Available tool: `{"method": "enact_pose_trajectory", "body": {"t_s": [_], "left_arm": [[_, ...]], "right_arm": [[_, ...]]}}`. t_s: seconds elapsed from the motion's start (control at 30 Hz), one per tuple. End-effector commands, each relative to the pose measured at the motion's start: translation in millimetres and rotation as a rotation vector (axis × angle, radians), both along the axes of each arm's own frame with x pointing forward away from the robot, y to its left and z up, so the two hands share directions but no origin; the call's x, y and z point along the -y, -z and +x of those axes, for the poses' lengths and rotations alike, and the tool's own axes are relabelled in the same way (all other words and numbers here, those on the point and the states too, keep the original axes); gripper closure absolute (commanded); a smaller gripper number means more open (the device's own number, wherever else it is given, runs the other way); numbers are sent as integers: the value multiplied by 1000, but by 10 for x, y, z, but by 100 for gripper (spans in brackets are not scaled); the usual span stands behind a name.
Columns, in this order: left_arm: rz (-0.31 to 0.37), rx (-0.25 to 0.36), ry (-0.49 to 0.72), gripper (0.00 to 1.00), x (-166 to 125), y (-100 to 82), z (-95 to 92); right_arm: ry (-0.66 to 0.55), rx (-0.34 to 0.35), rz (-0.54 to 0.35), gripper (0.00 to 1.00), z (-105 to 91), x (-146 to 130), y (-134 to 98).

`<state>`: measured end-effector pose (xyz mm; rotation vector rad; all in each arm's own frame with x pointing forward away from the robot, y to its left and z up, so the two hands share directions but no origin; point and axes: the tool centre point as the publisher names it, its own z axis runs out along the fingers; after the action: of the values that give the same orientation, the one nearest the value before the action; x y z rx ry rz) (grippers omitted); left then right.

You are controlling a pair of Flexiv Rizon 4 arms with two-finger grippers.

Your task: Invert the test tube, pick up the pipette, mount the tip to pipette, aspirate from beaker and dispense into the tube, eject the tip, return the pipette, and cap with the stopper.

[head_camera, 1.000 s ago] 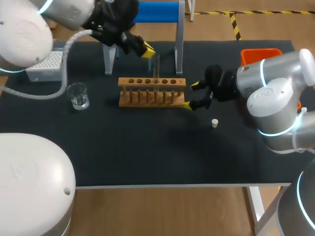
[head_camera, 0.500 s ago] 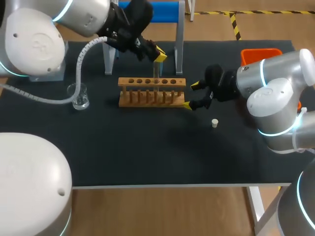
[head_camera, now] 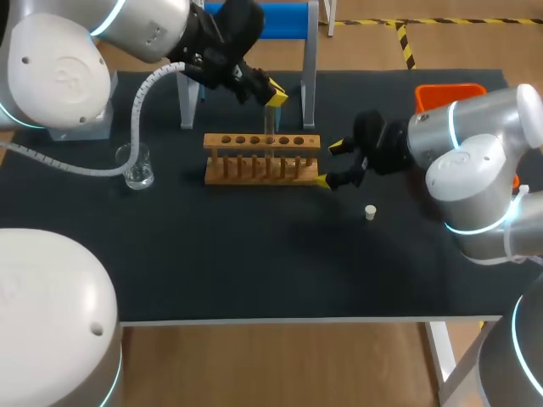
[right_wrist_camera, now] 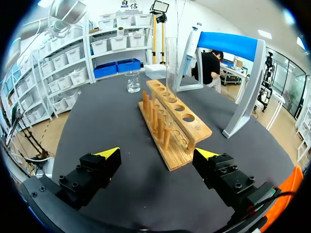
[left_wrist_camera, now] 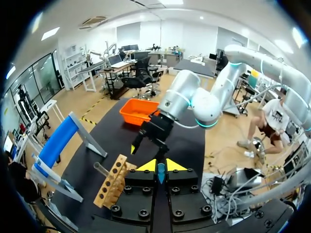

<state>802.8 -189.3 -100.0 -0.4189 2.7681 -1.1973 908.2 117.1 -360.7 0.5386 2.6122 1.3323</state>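
Note:
A clear test tube (head_camera: 269,120) stands upright in a middle hole of the wooden rack (head_camera: 261,142). My left gripper (head_camera: 273,93) hangs shut just behind and above the tube's top. In the left wrist view the closed gripper (left_wrist_camera: 158,166) is apart from the tube (left_wrist_camera: 102,170), which sticks out of the rack (left_wrist_camera: 114,184). My right gripper (head_camera: 329,164) stands open at the rack's right end. In its wrist view the gripper (right_wrist_camera: 158,153) has the rack (right_wrist_camera: 180,114) ahead of it, with the tube (right_wrist_camera: 170,63) free at its top. The pipette (right_wrist_camera: 192,46) hangs on the blue stand. A white stopper (head_camera: 370,212) lies right of the rack.
A glass beaker (head_camera: 136,165) with liquid sits left of the rack. The blue pipette stand (head_camera: 271,21) rises behind the rack, with one leg (head_camera: 310,85) close to the left gripper. A tip box (right_wrist_camera: 156,72) lies at the far left and an orange bin (head_camera: 448,91) at the back right.
My left arm swung right, carrying its shut gripper from left of the tube to above its top, then stopped. The right arm, tube and rack have not moved.

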Motion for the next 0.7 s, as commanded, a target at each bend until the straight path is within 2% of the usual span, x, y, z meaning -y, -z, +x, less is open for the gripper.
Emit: {"method": "enact_pose_trajectory", "body": {"t_s": [0.03,0.17,0.4,0.7], "left_arm": [[3,-3,1,100,1,-6,6],[3,-3,1,100,1,-6,6],[3,-3,1,100,1,-6,6],[3,-3,1,100,1,-6,6]], "right_arm": [[-2,24,40,0,-140,159,-197],[-4,56,90,0,-267,300,-432],[-19,74,231,0,-525,535,-879],[-145,64,415,0,-786,616,-1274]]}}
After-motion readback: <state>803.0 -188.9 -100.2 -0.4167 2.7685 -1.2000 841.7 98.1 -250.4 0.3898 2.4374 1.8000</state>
